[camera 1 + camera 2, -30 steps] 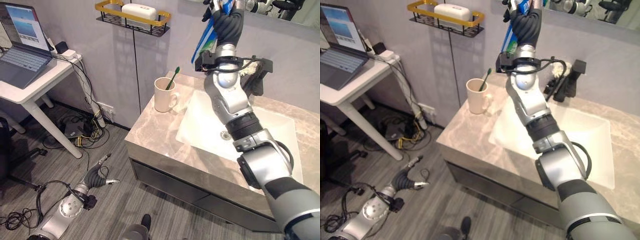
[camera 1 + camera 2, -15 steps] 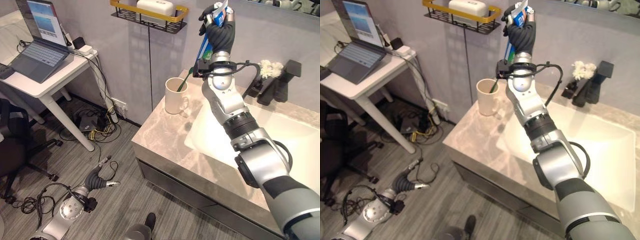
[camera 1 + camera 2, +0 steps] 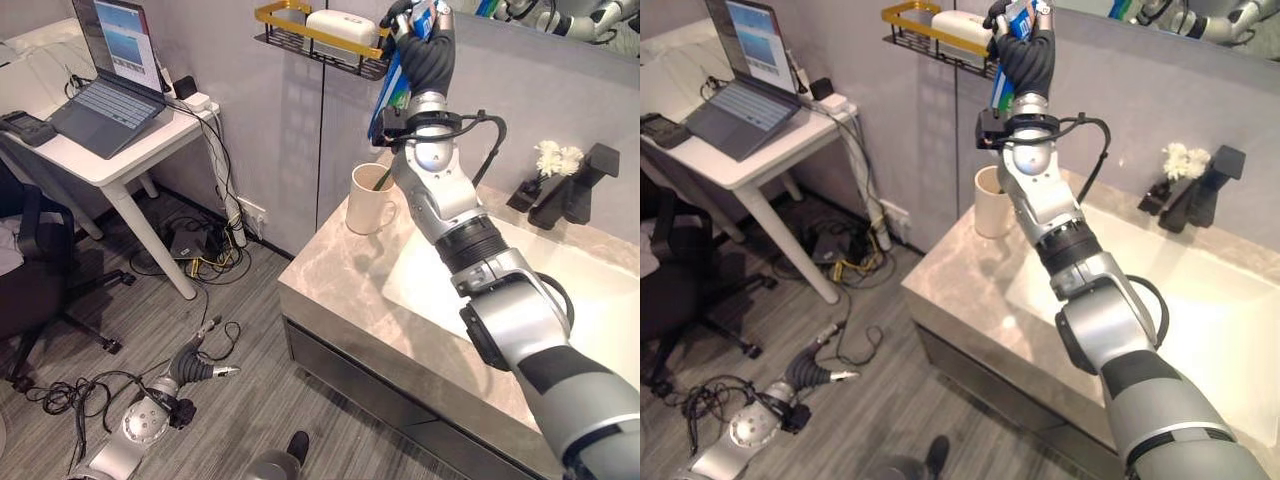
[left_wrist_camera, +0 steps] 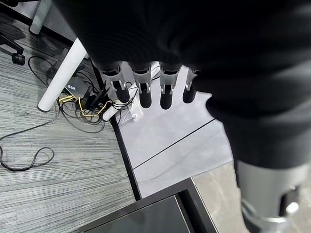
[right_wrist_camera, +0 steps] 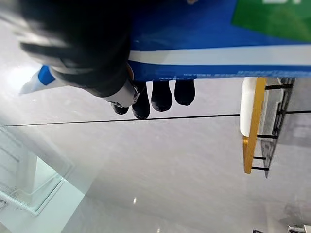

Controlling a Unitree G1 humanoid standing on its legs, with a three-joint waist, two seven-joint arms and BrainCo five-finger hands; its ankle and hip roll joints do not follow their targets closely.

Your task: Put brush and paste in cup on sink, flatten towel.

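Overhead, right hand (image 3: 418,45) gripping paste (image 5: 204,43)

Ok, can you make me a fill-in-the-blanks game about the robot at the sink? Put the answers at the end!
1. The right hand holds a blue tube of ____ high above the counter.
2. The green toothbrush already stands in the ____.
3. The cup stands on the counter, next to the white ____.
4. The left hand hangs low, just above the ____.

Missing words: toothpaste, cup, sink, floor.
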